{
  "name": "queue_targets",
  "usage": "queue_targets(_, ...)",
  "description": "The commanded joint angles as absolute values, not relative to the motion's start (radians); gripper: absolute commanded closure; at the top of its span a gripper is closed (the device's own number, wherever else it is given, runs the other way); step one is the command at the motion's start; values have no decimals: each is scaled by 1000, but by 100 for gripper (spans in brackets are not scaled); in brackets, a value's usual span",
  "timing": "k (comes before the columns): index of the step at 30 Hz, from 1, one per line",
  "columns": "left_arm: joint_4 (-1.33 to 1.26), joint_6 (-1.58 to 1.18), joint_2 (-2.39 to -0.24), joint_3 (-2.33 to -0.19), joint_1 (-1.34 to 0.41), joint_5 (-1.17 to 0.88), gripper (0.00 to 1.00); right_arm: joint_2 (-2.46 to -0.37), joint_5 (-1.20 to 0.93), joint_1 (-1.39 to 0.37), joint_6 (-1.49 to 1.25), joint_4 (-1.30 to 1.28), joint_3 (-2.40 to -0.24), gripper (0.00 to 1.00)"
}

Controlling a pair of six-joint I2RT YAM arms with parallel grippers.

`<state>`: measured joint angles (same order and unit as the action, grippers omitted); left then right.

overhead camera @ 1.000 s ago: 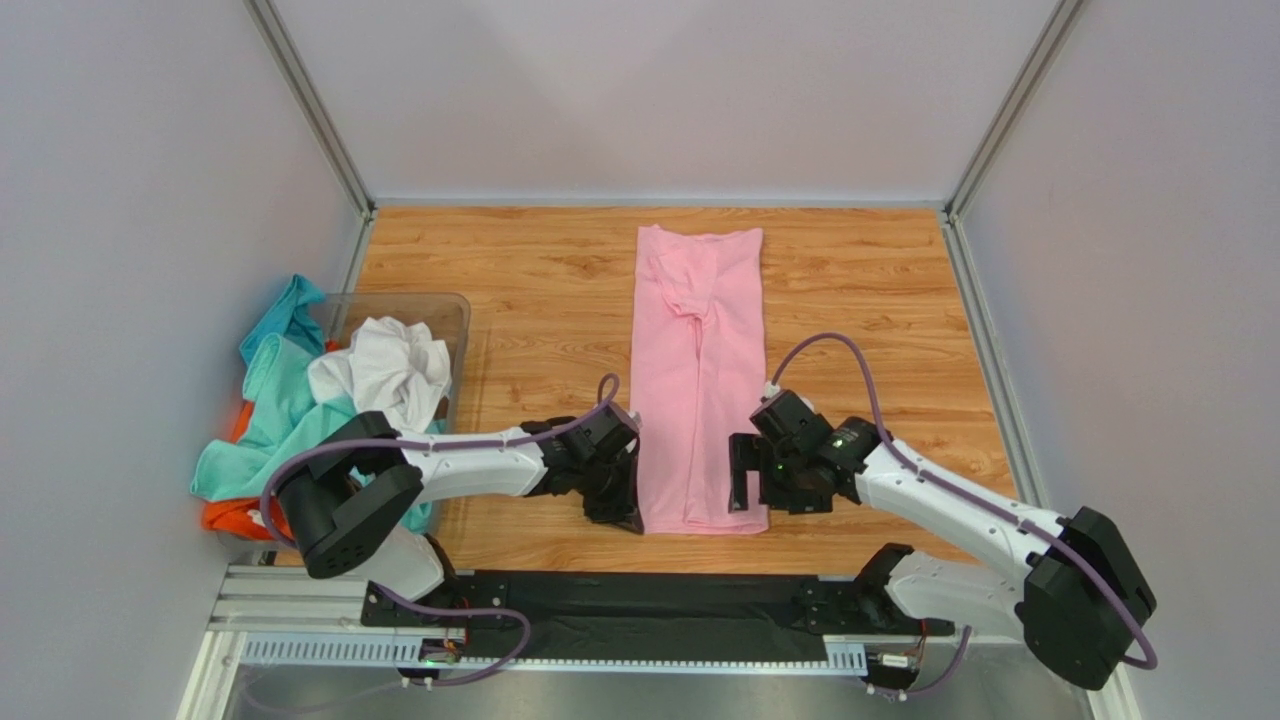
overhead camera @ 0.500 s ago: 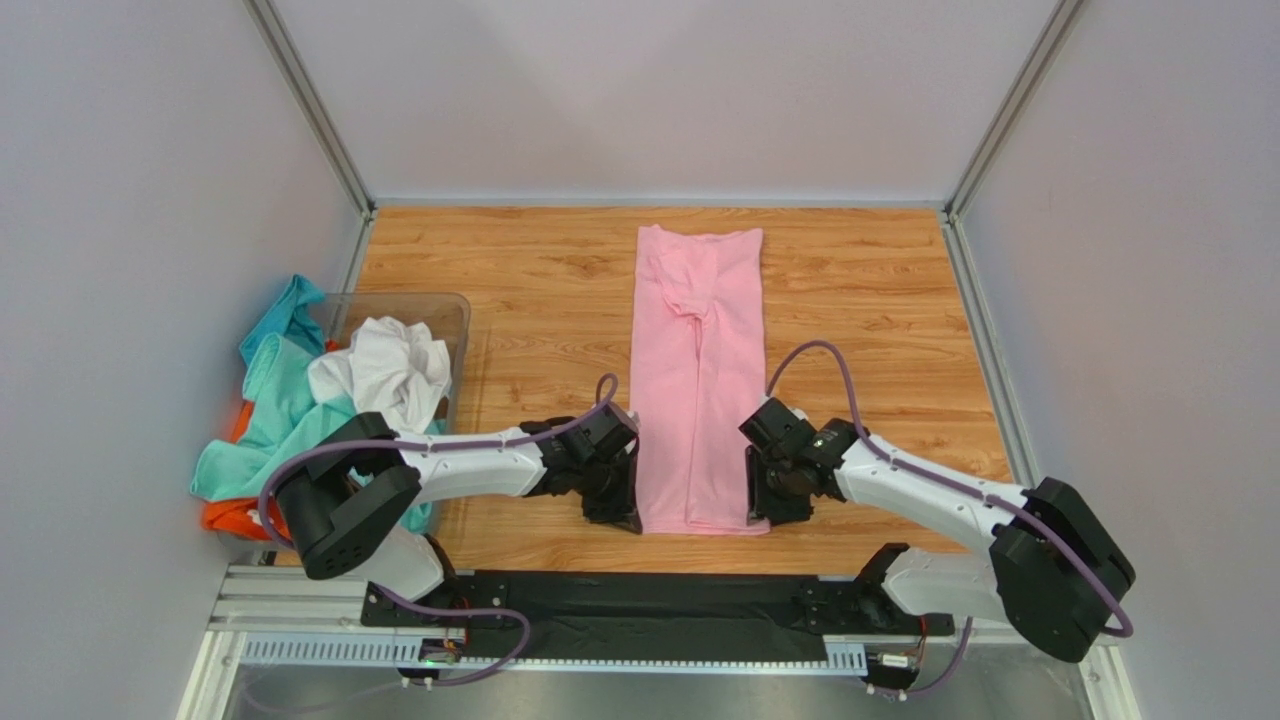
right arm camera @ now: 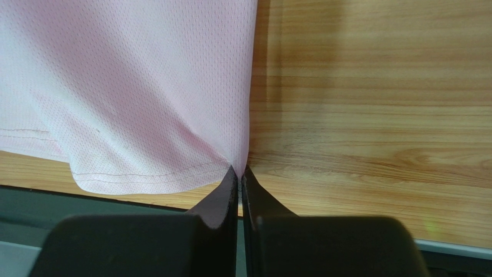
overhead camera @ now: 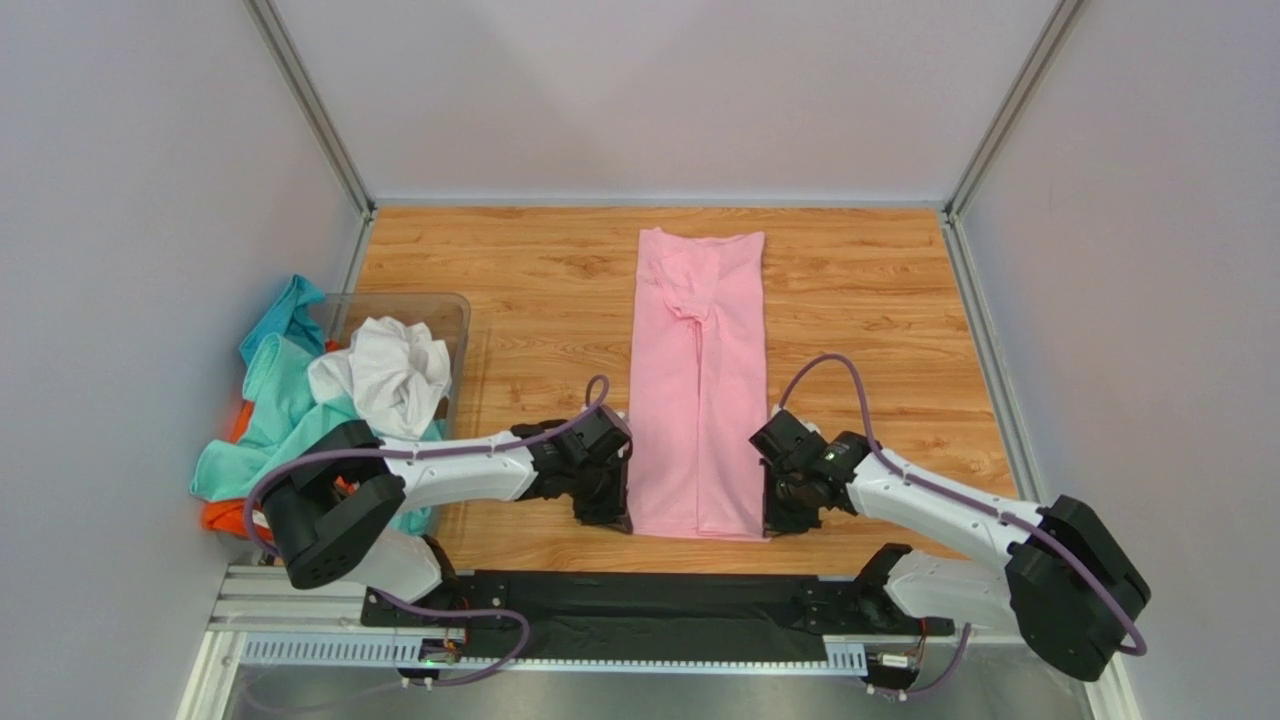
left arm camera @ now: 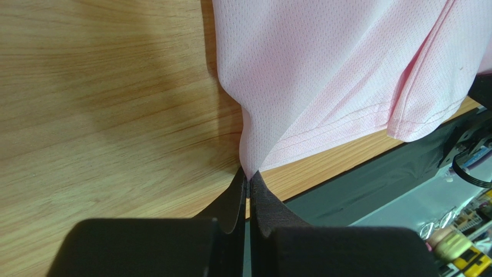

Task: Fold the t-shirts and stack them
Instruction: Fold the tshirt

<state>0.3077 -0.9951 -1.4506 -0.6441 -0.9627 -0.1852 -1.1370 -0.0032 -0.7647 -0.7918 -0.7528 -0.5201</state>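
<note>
**A:** What sort of place is it?

**B:** A wood-grain desk (overhead camera: 511, 285) boxed in by plain grey walls (overhead camera: 676, 90). A pink t-shirt (overhead camera: 696, 375) lies down the middle as a long, narrow strip, folded lengthwise. Its collar end is far from the arms and its hem is at the near edge.

**A:** And the arms?

**B:** There is one at each near corner of the pink t-shirt. The left claw (left arm camera: 248, 179) is pinched together on the left corner of the hem, and the cloth rises to a small peak at its tips. The right claw (right arm camera: 239, 173) is clamped the same way on the right corner, with the fabric drawn to a point between its tips.

**A:** Is the shirt off the desk?

**B:** Only those pinched corners pucker up. The rest lies flat on the wood.

**A:** Any other shirts?

**B:** Yes, well to the left of the pink t-shirt, where a clear plastic bin (overhead camera: 451, 323) sits by the wall. A white t-shirt (overhead camera: 388, 375) is bunched over the bin, and a teal t-shirt (overhead camera: 278, 398) spills further left. An orange t-shirt (overhead camera: 238, 518) shows beneath the teal one. All three are crumpled.

**A:** Anything on the near side of the pink t-shirt?

**B:** A black rail (overhead camera: 631, 612) runs just past its hem and carries both arm bases.
</note>
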Motion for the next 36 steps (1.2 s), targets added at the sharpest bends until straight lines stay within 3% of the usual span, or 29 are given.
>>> queue_targets(1, 344, -1002, -1422, -629, -971, -173, 100, -1108, -28, -769, -799, -782, -488, 100)
queue_targets(8, 429, -1000, -1278, -612, -1020, -147, 100, -956, -101, -790, -814, -837, -477, 100)
queue_targets(19, 523, -1080, -1065, -551, -1121, -87, 100, -819, -80, -1064, -1017, -897, -497, 100)
queue_targets(24, 515, -1052, -1025, -580, -1120, -28, 100, -839, -2, -1058, -974, -922, -563, 100)
queue_targets(36, 592, -914, -1186, -857, -1039, 89, 100, -1020, 163, -896, -729, -900, -827, 100)
